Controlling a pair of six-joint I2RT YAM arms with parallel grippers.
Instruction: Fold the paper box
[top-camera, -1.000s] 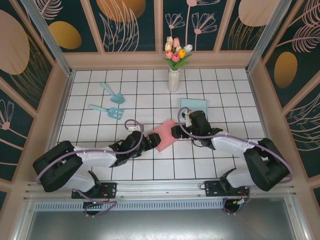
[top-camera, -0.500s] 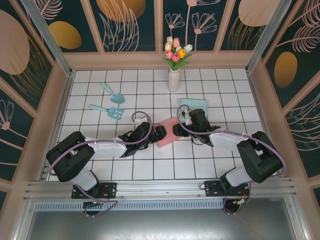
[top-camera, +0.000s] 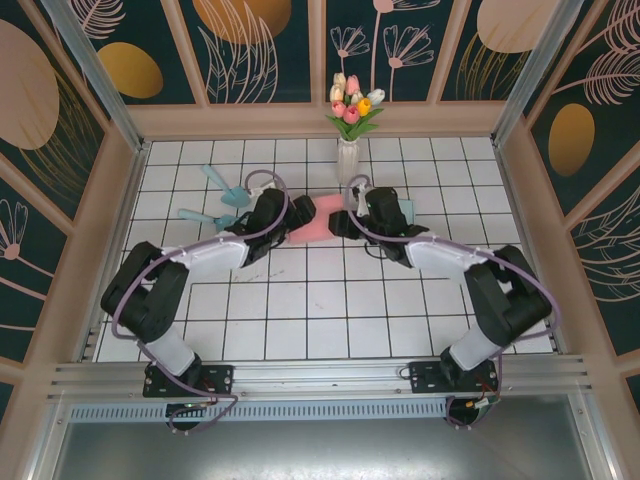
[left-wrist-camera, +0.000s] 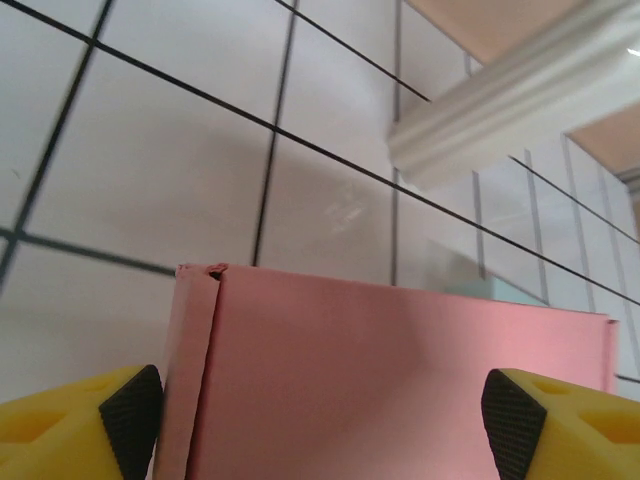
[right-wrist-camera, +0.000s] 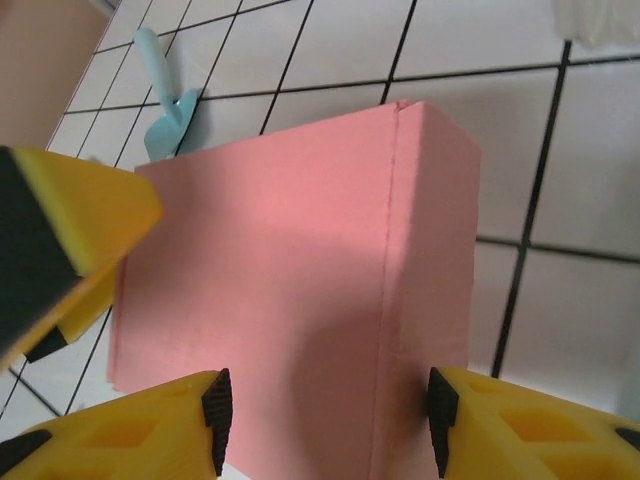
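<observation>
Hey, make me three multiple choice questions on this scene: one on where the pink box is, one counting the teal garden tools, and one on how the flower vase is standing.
1. Where is the pink paper box?
A. between the two grippers, in front of the vase
B. at the near edge, by the arm bases
C. against the right wall

2. How many teal garden tools lie on the table?
A. one
B. two
C. four

3. How is the vase?
A. tipped on its side
B. held by a gripper
C. upright, holding tulips

Answers:
1 A: the box sits between the left gripper and the right gripper, nearer the arms than the vase.
2 B: a trowel and a fork lie on the left.
3 C: it stands upright on the tiles with the tulips in it.
</observation>
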